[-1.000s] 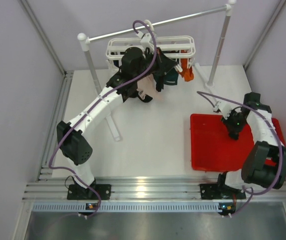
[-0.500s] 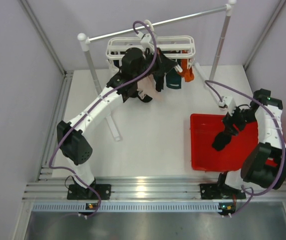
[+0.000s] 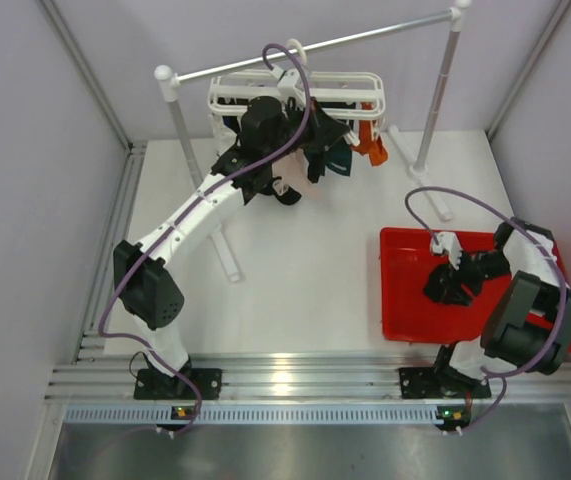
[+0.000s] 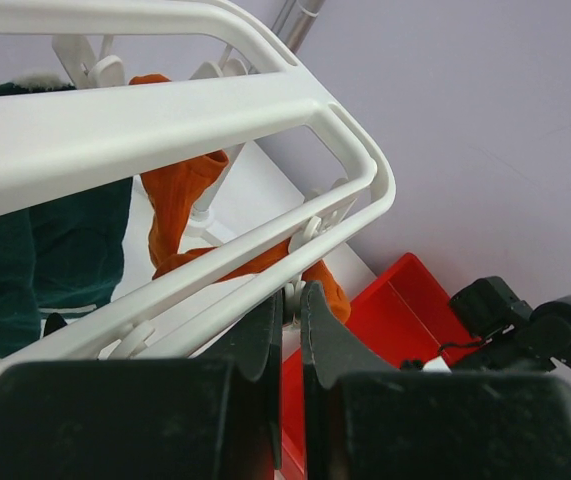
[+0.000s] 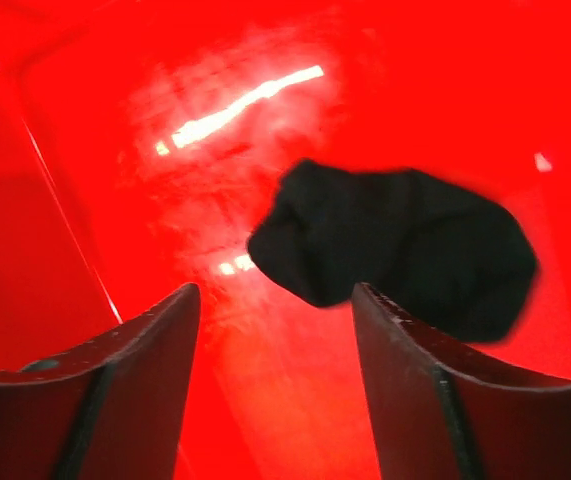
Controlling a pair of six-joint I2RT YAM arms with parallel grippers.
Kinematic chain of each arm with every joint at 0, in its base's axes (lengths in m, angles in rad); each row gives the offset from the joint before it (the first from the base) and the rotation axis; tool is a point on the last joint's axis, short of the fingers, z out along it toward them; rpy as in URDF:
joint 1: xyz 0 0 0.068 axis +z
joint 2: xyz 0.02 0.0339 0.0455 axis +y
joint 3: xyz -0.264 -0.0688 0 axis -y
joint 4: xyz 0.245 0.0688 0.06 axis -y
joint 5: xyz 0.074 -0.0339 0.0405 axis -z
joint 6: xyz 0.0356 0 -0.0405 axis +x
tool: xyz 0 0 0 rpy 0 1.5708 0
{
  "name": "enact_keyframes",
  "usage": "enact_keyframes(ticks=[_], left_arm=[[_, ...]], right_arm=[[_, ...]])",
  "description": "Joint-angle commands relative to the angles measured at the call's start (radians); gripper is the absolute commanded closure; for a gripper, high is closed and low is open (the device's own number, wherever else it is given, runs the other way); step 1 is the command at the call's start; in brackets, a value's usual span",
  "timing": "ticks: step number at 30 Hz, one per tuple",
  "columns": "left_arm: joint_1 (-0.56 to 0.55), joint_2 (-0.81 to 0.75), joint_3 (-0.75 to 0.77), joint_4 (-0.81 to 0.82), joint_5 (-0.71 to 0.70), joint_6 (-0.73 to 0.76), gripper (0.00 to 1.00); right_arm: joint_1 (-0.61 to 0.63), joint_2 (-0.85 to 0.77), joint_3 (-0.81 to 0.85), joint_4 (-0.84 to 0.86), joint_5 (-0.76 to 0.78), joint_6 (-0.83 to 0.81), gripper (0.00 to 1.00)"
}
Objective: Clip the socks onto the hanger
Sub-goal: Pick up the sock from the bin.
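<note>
Hanger point(image 3: 300, 92) hung from grey rail point(image 3: 385, 35) at rear of tabletop point(image 3: 305, 270). Orange sock point(image 4: 180, 195) and dark teal sock point(image 4: 25, 260) already clipped beneath frame. Black sock point(image 5: 405, 250) found loose in red tray point(image 5: 85, 180), not yet clipped. Right claw point(image 5: 273, 295) released, jaws spread wide above black sock, judged poised for pickup. Left claw point(image 4: 292, 295) clenched to thin slit at hanger's lower rail, likely steadying frame; whether clip is pinched cannot be told.

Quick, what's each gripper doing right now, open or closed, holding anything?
Left gripper: fingers closed at the hanger; whether they pinch a clip cannot be told.
Right gripper: open, empty, above the black sock in the red tray.
</note>
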Motion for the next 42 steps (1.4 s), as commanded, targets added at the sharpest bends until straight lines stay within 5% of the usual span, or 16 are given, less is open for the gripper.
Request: enact_keyframes(ticks=[1, 9, 16, 22, 27, 36, 42], left_arm=[[0.011, -0.036, -0.014, 0.035, 0.020, -0.016, 1.00], [0.014, -0.039, -0.034, 0.050, 0.023, -0.029, 1.00], [0.017, -0.030, -0.027, 0.050, 0.024, -0.034, 1.00], [0.017, -0.025, -0.025, 0.052, 0.029, -0.045, 1.00], [0.017, -0.022, -0.024, 0.057, 0.033, -0.052, 1.00], [0.017, -0.024, -0.024, 0.049, 0.027, -0.043, 1.00], [0.017, -0.019, -0.021, 0.050, 0.024, -0.045, 1.00]], right_arm=[[0.033, -0.075, -0.069, 0.052, -0.025, -0.202, 0.36], [0.140, -0.079, -0.169, 0.267, 0.041, -0.236, 0.30], [0.157, -0.041, -0.204, 0.378, 0.095, -0.236, 0.46], [0.131, -0.130, -0.149, 0.215, 0.012, -0.341, 0.52], [0.134, -0.162, -0.078, 0.091, -0.044, -0.419, 0.44], [0.189, -0.101, -0.123, 0.155, 0.015, -0.478, 0.36], [0.229, -0.035, -0.129, 0.243, 0.064, -0.430, 0.56]])
